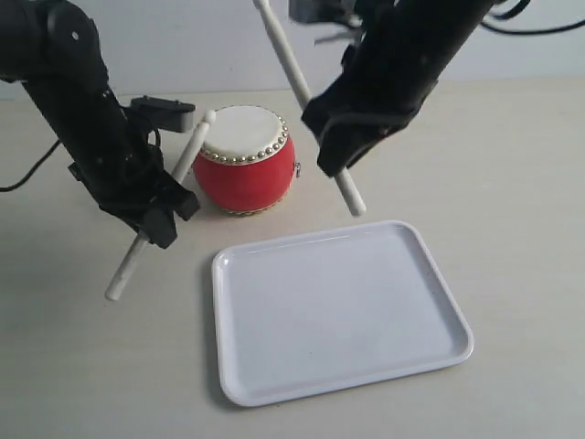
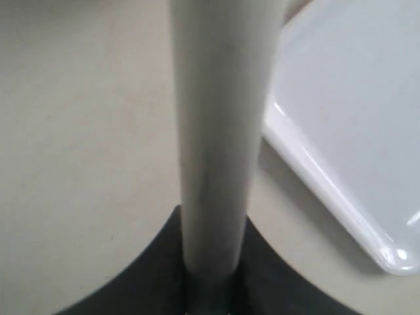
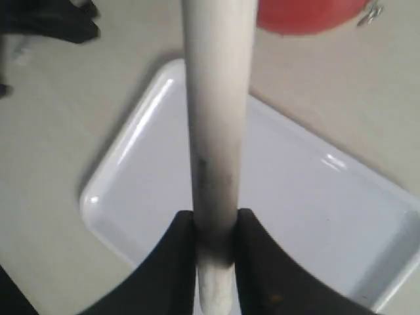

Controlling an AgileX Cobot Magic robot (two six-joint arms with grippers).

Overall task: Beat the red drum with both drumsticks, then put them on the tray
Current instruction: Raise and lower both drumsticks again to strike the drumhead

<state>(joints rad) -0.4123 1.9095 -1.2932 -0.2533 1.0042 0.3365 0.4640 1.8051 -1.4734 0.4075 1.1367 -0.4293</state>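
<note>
At the far middle of the worktop (image 1: pixel 512 183) stands the red drum (image 1: pixel 245 169), upright, cream head up, just beyond the far left corner of the tray (image 1: pixel 217 274). Left of the drum, the left drumstick (image 1: pixel 196 142) slants up toward it, with its rounded tip at the head's left edge; whether it touches the skin I cannot tell. The left claw (image 1: pixel 151 215) is clamped around this stick's lower part, and the butt end pokes out below it toward the near left. To the right, the right drumstick (image 1: pixel 288 59) runs steeply from above the drum down past its right side. The right claw (image 1: pixel 343 146) is clamped on it, and its lower end hangs over the worktop just beyond the tray's far rim. Both sticks are gripped and at the drum, so this looks like the beating stage. Neither stick lies on the white tray, so the whole putting-down step is left to do.
</note>
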